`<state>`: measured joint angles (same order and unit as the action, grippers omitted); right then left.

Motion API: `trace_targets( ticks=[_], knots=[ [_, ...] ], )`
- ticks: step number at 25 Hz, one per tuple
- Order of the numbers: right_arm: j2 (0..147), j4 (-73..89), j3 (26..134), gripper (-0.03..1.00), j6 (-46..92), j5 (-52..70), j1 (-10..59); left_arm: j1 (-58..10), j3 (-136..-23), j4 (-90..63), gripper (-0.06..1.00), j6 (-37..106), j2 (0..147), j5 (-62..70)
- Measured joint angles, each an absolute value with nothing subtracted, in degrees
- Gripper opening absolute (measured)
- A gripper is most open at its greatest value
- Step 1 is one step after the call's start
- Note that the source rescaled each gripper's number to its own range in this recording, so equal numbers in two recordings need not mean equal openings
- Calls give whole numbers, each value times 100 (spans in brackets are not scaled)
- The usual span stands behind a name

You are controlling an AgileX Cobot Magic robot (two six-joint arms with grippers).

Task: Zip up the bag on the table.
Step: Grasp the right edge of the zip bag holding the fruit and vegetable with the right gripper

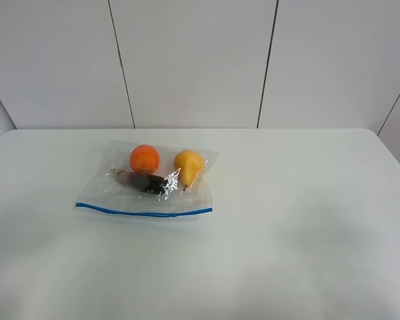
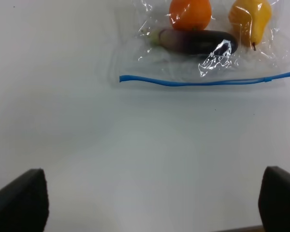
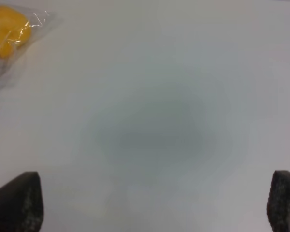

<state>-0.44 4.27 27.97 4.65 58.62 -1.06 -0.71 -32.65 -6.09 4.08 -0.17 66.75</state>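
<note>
The clear crinkly bag [image 1: 153, 187] lies flat on the white table [image 1: 300, 220], left of centre. An orange [image 1: 145, 159], a yellow pear [image 1: 189, 165] and a dark eggplant [image 1: 144, 181] show through it. Its blue zip strip [image 1: 143, 212] runs along the near edge. The left wrist view shows the bag [image 2: 183, 67] and zip strip [image 2: 208, 82] ahead of my left gripper [image 2: 150, 205], which is open and well short of the strip. My right gripper [image 3: 154, 203] is open over bare table, with the pear [image 3: 7, 26] at the view's corner. Neither gripper shows in the exterior view.
A pale panelled wall [image 1: 200, 60] stands behind the table's far edge. The table has rounded far corners.
</note>
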Motion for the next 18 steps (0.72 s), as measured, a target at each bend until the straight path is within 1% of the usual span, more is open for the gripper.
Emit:
trace_targets(
  ticks=[6,8,11,18],
  knots=[
    [-11,422,2823,100,465,5873,-106,-71,-3265,-609,100,408,-17,6675],
    [275,421,2965,100,453,5879,-106,-71,-3265,-609,100,408,-17,6675],
    [1183,475,3435,100,423,5759,-106,-71,-3265,-609,100,408,-17,6675],
    [4193,985,5074,100,405,5571,-106,-71,-3265,-609,100,408,-17,6675]
  ],
)
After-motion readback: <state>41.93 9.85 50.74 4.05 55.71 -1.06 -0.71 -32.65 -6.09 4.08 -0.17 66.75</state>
